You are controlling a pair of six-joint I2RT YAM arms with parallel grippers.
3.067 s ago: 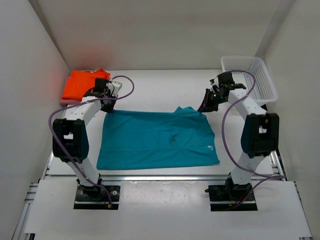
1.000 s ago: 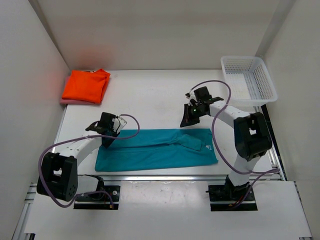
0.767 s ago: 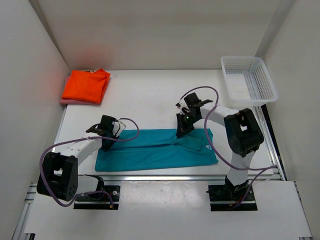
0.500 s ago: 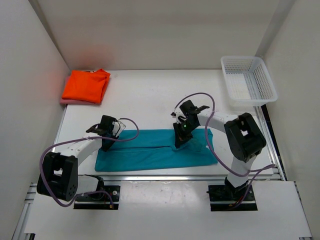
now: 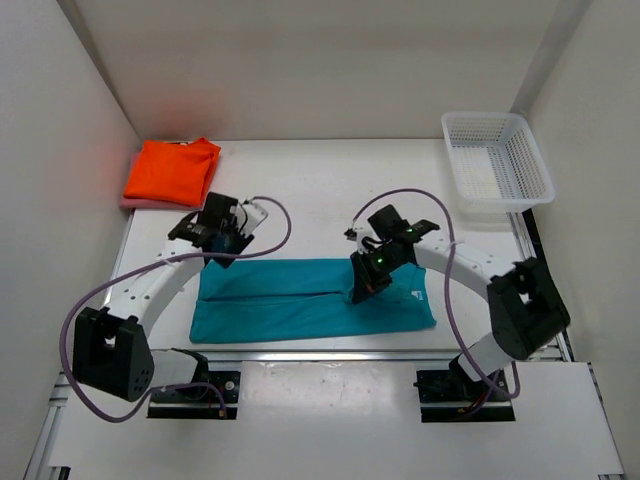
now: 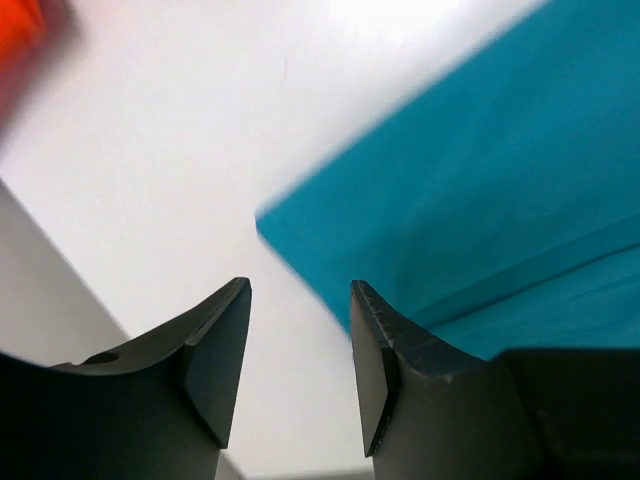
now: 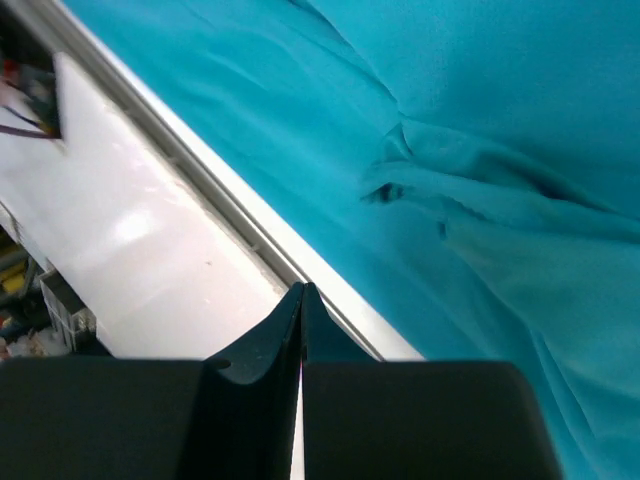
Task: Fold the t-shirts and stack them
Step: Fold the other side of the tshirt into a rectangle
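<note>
**TEAL SHIRT PART-FOLDED; 2 SHIRTS ALREADY STACKED**

Inside plain white walls (image 5: pixel 300 70), on a white table (image 5: pixel 330 190): 3 t-shirts, plus a white lattice basket (image 5: pixel 497 160) at the far right corner.

Far left corner: orange shirt (image 5: pixel 170 170), folded compact, resting on a pink shirt (image 5: pixel 130 204) visible only as a thin edge beneath. Judged complete, those 2.

Near edge: teal shirt (image 5: pixel 300 300), folded lengthwise into a long flat band, with a white label (image 5: pixel 418 296) near its right end. Judged partway: lacks the crosswise folds and the transfer to the stack.

Left gripper (image 6: pixel 300 300): jaws spread, nothing between them. Hangs above the band's far left corner.

Right gripper (image 7: pixel 302 295): fingers pressed together, no cloth seen pinched. Sits over the middle of the band, beside a rumpled ridge. Contact with the fabric: cannot tell.

Remaining, as judged: fold the band in from its ends, then set it on top of the orange shirt. Roughly two-thirds through, on this evidence.
</note>
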